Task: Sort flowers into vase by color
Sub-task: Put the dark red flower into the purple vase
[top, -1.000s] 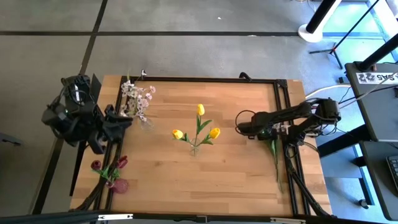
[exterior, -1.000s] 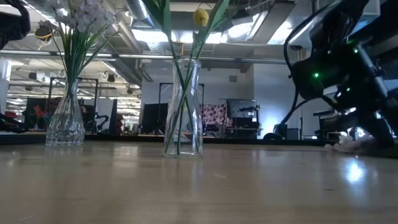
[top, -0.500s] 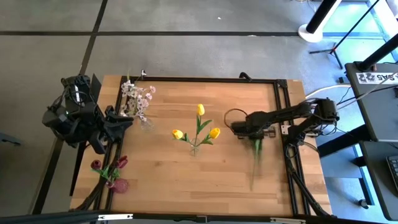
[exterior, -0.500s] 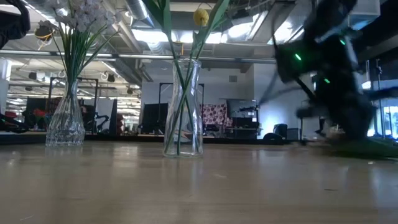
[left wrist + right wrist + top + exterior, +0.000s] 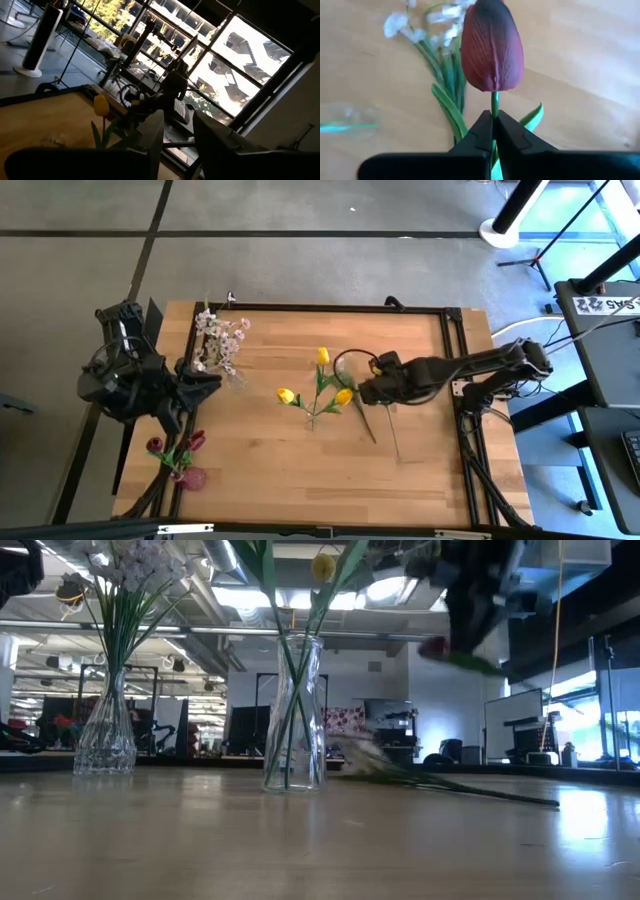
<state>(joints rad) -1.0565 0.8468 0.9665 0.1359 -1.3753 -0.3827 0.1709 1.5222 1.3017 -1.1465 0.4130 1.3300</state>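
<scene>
Right hand (image 5: pixel 493 131) pressed together on the stem just under a dark red bloom (image 5: pixel 492 46), held above the wooden surface (image 5: pixel 280 470), just right of the middle vase (image 5: pixel 295 710). Bloom upright past the fingers in the right wrist view, a green leaf beside the stem. Below it on the surface, a white spray (image 5: pixel 427 25) lying flat, stems trailing toward the right edge (image 5: pixel 385 425).

Middle vase clear glass, holding 3 yellow tulips (image 5: pixel 322 356) on green stems. Left of it, near the far-left part of the surface, a cut-glass vase (image 5: pixel 105 740) with white-pink sprays (image 5: pixel 220 335). At the near-left corner, a small pinkish vase (image 5: pixel 193 477) with dark red blooms (image 5: pixel 195 442).

Left hand (image 5: pixel 205 383) hovering off the left edge, between the spray vase and the red-bloom vase, fingers (image 5: pixel 152 137) partly spread, gripping nothing. Windows and a building frame beyond it in the left wrist view.
</scene>
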